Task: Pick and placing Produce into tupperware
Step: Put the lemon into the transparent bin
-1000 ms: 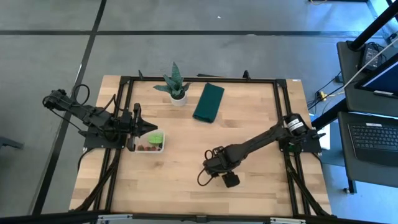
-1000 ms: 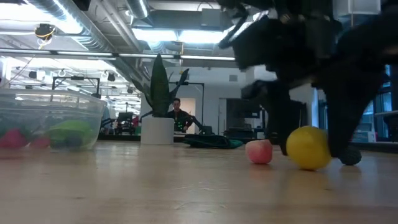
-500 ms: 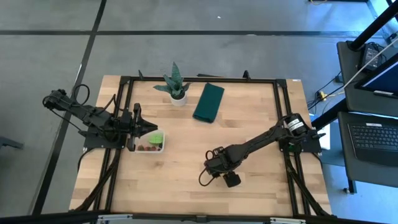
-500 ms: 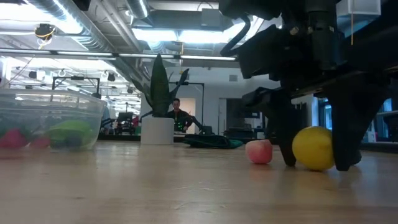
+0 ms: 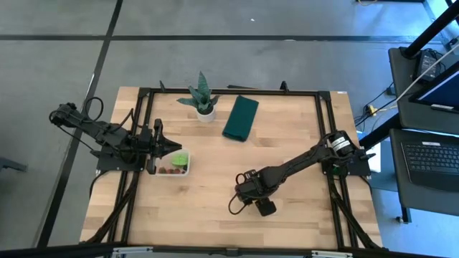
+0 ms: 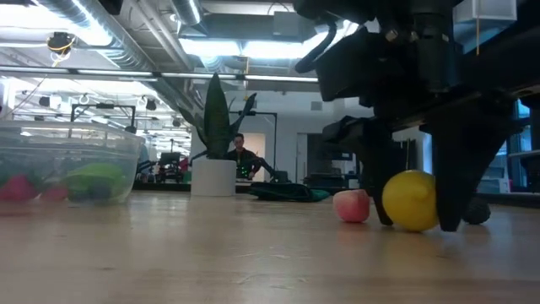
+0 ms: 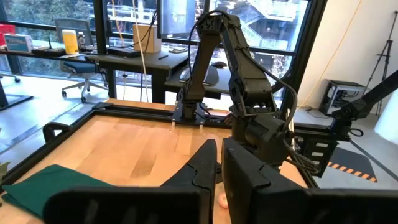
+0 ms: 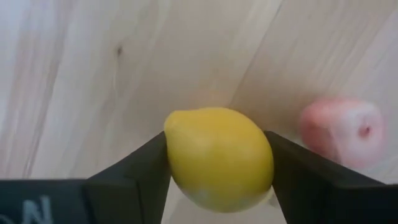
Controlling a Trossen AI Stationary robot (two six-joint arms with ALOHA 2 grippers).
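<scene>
The yellow lemon-shaped piece (image 8: pixel 219 158) lies on the table toward its near side, with my right gripper (image 6: pixel 415 221) pointing down over it, shut on it. A pink-red piece (image 6: pixel 352 205) rests on the wood close beside it, and a dark berry (image 6: pixel 478 211) sits on the other side. The clear tupperware (image 5: pixel 184 171) stands on the table's left part and holds the light green leafy piece (image 5: pixel 179 157), red pieces (image 6: pixel 17 187) and dark berries (image 5: pixel 168 170). My left gripper (image 5: pixel 176 148), shut, waits over the tupperware's far edge. My right gripper pinches the lemon's two opposite sides (image 8: pixel 171 155) between its two fingers (image 8: pixel 134 177), coming from above and pointing down. The lemon's underside (image 6: pixel 411 228) still seems to rest on the table.
A potted plant (image 5: pixel 203 100) and a folded dark green cloth (image 5: pixel 240 118) sit near the table's far edge. Bare wood lies between the tupperware and the lemon. A person (image 6: pixel 240 152) shows far off in the room behind.
My right gripper has settled lower around the lemon, and the gap between its fingers has narrowed onto it. The lemon has shifted a little along the table toward the pink-red piece.
</scene>
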